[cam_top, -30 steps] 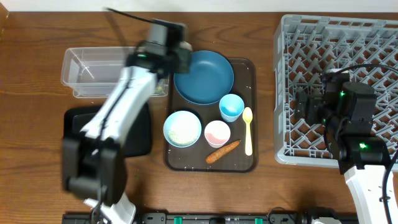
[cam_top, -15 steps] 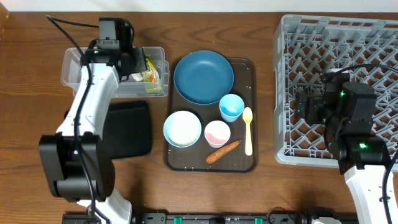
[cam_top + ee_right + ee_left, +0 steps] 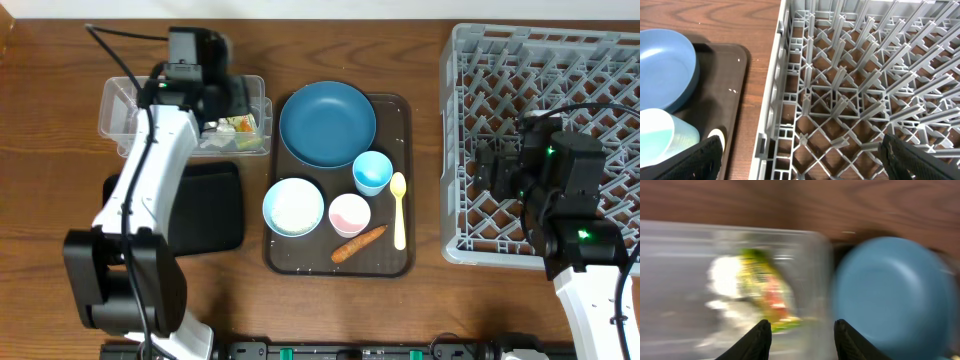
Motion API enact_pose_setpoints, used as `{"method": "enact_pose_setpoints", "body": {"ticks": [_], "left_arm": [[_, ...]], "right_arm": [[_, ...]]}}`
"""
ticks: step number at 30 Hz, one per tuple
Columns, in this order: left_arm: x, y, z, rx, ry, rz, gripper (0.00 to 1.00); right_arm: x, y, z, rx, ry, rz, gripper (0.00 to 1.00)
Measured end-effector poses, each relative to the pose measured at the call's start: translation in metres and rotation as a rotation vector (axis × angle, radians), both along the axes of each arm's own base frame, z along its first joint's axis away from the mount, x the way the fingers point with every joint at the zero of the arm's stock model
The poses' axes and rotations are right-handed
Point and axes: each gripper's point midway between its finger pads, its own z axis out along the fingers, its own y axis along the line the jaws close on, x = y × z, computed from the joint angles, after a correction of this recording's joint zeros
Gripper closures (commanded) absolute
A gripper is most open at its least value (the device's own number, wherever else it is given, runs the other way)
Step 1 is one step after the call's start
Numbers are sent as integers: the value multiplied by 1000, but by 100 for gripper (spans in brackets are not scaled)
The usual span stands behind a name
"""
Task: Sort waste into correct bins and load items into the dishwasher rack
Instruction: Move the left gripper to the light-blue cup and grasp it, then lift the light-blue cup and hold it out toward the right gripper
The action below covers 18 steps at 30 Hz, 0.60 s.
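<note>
the snack wrapper (image 3: 240, 125) is seen lying in the clear bin (image 3: 120, 110), next to the white tissue (image 3: 722, 277). the left gripper (image 3: 801, 337) is held just above them, its fingers apart with nothing between them. the black bin (image 3: 205, 205) is set just beside the clear bin. on the brown tray (image 3: 400, 255) are seen the blue plate (image 3: 327, 123), light blue cup (image 3: 372, 172), pink cup (image 3: 349, 213), white bowl (image 3: 293, 206), spoon (image 3: 399, 205) and carrot piece (image 3: 358, 243). the right gripper (image 3: 802, 160) is held over the grey rack (image 3: 545, 60), fingers wide apart, nothing held.
</note>
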Motion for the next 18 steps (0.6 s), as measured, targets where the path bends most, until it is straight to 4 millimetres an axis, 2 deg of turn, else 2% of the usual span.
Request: {"method": "enact_pose_setpoints", "body": {"ticks": [3, 10, 14, 18], "left_arm": [[-11, -44, 7, -50, -3, -113, 56], [-48, -135, -4, -82, 56, -343, 56], [-70, -173, -23, -73, 114, -437, 56], [-85, -196, -46, -56, 172, -494, 56]], "right_arm": [[0, 0, 0, 0, 0, 0, 1], [0, 0, 0, 0, 2, 0, 1], [0, 0, 0, 0, 2, 0, 1], [0, 0, 0, 0, 2, 0, 1]]}}
